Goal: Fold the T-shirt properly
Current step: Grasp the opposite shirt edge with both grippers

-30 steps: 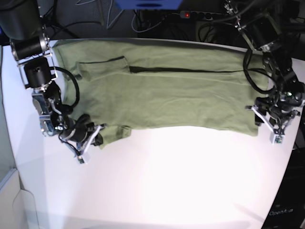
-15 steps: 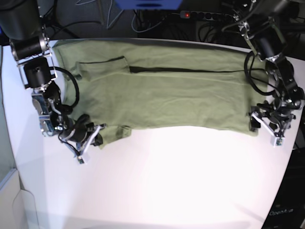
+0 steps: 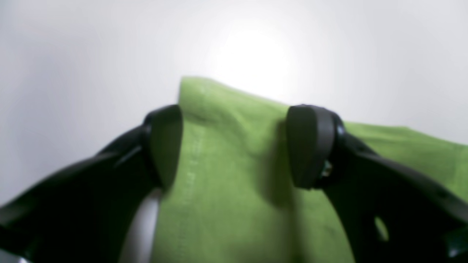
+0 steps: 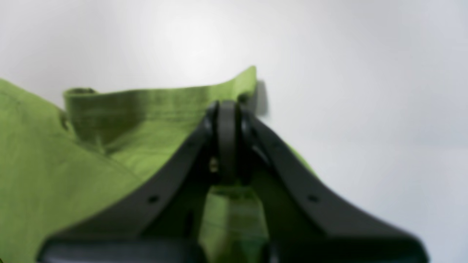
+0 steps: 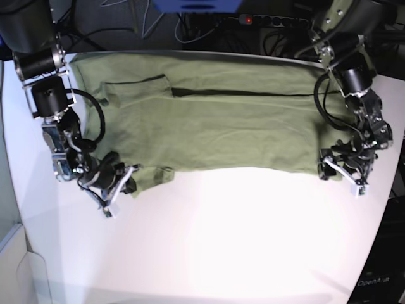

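The olive-green T-shirt [image 5: 215,120] lies flat across the far half of the white table [image 5: 221,240], long side running left to right. In the base view my left gripper [image 5: 340,178] is at the shirt's near right corner. The left wrist view shows this gripper [image 3: 234,146] open, its two black fingers [image 3: 310,146] standing on either side of the T-shirt's [image 3: 226,175] hemmed corner. My right gripper [image 5: 120,187] is at the shirt's near left corner. It is shut [image 4: 226,138] on the edge of the T-shirt [image 4: 120,153].
Behind the table's far edge lie a power strip [image 5: 266,20] and tangled cables [image 5: 126,16]. A blue object [image 5: 196,5] sits at the top. The table's curved right edge [image 5: 389,209] runs close beside my left arm.
My left gripper has opened wider and moved left, from beyond the shirt's right edge onto its near right corner. The right arm and the shirt have stayed still.
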You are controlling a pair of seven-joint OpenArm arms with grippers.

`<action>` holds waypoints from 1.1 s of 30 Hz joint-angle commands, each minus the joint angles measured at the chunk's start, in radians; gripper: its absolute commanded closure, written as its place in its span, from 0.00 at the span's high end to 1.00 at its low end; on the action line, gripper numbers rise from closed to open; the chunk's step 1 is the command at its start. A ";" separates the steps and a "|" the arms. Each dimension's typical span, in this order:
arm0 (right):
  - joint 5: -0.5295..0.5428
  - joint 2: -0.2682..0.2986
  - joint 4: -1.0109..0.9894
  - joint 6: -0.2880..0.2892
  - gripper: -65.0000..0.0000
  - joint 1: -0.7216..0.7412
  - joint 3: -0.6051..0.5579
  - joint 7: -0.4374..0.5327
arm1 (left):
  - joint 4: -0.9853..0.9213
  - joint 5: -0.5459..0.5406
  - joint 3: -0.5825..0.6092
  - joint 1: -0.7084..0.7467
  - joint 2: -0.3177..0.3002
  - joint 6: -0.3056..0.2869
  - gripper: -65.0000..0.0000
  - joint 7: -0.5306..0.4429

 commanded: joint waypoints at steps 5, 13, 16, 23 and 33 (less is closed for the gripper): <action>0.011 0.012 0.015 0.007 0.01 0.029 0.005 0.018 | 0.011 -0.009 -0.060 -0.030 -0.011 -0.003 0.66 -0.028; 0.011 0.012 0.015 0.007 0.01 0.031 0.005 0.018 | 0.004 -0.009 -0.070 -0.030 -0.008 -0.003 0.66 -0.029; 0.011 0.012 0.015 0.007 0.01 0.031 0.005 0.018 | -0.058 -0.014 -0.070 -0.044 -0.008 -0.003 0.66 -0.029; 0.011 0.012 0.014 0.007 0.01 0.029 0.005 0.018 | -0.120 -0.015 -0.070 -0.059 -0.009 -0.003 0.65 -0.029; 0.011 0.012 0.014 0.007 0.01 0.029 0.006 0.018 | -0.118 -0.015 -0.070 -0.059 -0.008 -0.003 0.03 -0.020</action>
